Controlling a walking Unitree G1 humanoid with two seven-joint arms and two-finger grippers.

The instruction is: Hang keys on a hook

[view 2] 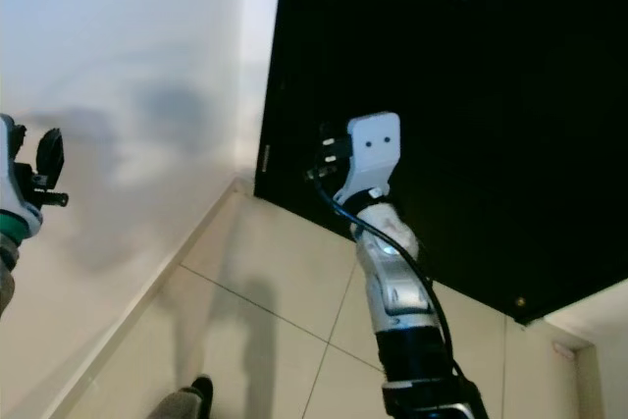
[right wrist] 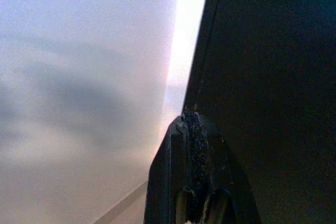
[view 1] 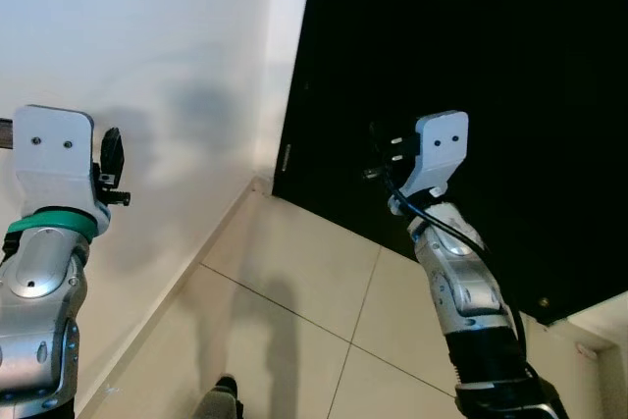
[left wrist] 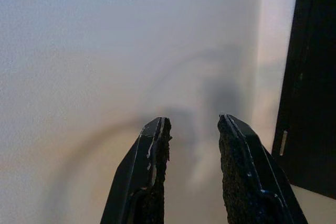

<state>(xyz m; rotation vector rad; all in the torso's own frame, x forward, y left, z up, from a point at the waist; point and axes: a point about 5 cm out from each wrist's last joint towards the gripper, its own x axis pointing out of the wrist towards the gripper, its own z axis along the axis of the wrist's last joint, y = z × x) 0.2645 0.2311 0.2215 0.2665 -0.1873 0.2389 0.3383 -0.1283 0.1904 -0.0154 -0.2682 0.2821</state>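
Both arms are reaching up toward a white wall [view 1: 147,66] beside a dark door [view 1: 471,76]. The left gripper [left wrist: 191,140] is pointing at the wall with its jaws spread and nothing between them. The right gripper [right wrist: 193,124] is pointing at the door's edge, its jaws pressed together. A tiled floor [view 1: 294,301] is lying below. Keys and hook cannot be made out.

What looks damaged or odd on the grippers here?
The left gripper is open toward the white wall, and the pads on its fingers look rough and frayed at the edges. The right gripper is shut beside the black door, its pad edge crumbly too. Nothing else stands out.
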